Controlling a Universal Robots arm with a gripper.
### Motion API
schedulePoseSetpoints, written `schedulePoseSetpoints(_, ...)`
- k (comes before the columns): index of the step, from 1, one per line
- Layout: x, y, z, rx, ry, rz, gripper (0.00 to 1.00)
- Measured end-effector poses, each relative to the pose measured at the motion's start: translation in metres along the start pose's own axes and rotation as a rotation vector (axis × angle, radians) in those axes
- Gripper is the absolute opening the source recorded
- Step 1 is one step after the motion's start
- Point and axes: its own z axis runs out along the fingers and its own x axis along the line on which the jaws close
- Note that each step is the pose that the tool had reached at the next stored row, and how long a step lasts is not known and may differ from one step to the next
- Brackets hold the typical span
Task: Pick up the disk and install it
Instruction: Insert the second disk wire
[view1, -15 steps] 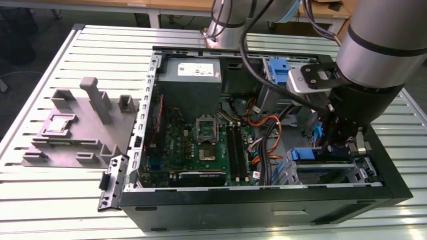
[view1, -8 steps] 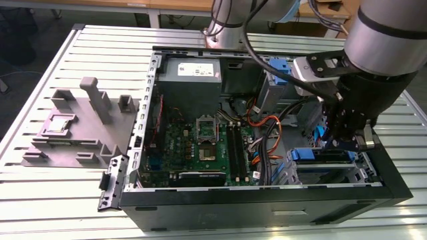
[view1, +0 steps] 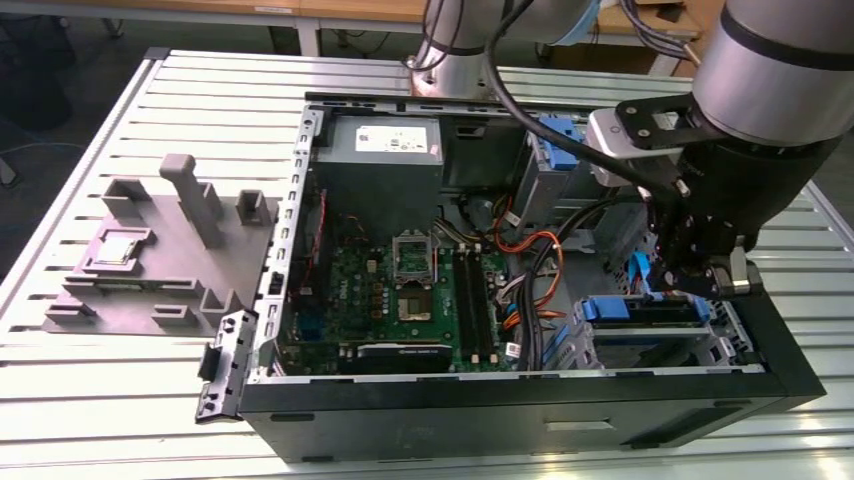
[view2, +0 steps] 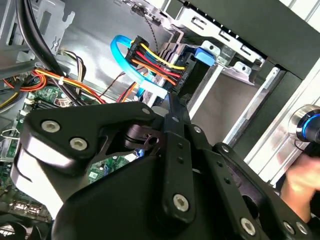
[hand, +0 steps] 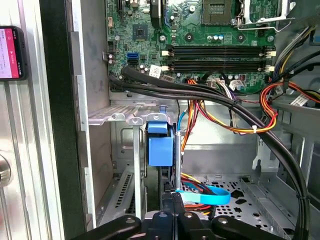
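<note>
The disk (view1: 638, 310) sits in the drive cage at the front corner of the open computer case (view1: 534, 400), on the exterior view's right. Its blue bracket end (hand: 160, 147) (view2: 204, 55) shows in both wrist views; most of the drive body is hidden by the cage. My gripper (view1: 697, 288) reaches down into the case right beside that cage. Its black fingers meet at a point (view2: 170, 99) (hand: 176, 194), shut, with the tips against the bundle of coloured wires (view2: 155, 62) and the flat blue cable (hand: 207, 195) next to the disk.
A grey moulded fixture (view1: 147, 250) stands on the slatted table at the exterior view's left. The green motherboard (view1: 400, 290) and thick black cables (hand: 210, 95) crowd the case. A phone (hand: 10, 52) lies beside the case, and a person's hand (view2: 305, 185) is close to the case's outer edge.
</note>
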Motion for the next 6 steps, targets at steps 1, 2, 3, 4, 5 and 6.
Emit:
schedulePoseSetpoints(1,0.0,0.0,0.0,0.0,0.0,0.0,0.1)
schedulePoseSetpoints(2,0.0,0.0,0.0,0.0,0.0,0.0,0.1)
schedulePoseSetpoints(3,0.0,0.0,0.0,0.0,0.0,0.0,0.1)
schedulePoseSetpoints(4,0.0,0.0,0.0,0.0,0.0,0.0,0.1)
schedulePoseSetpoints(5,0.0,0.0,0.0,-0.0001,-0.0001,0.0,0.1)
schedulePoseSetpoints(6,0.0,0.0,0.0,-0.0001,0.0,0.0,0.1)
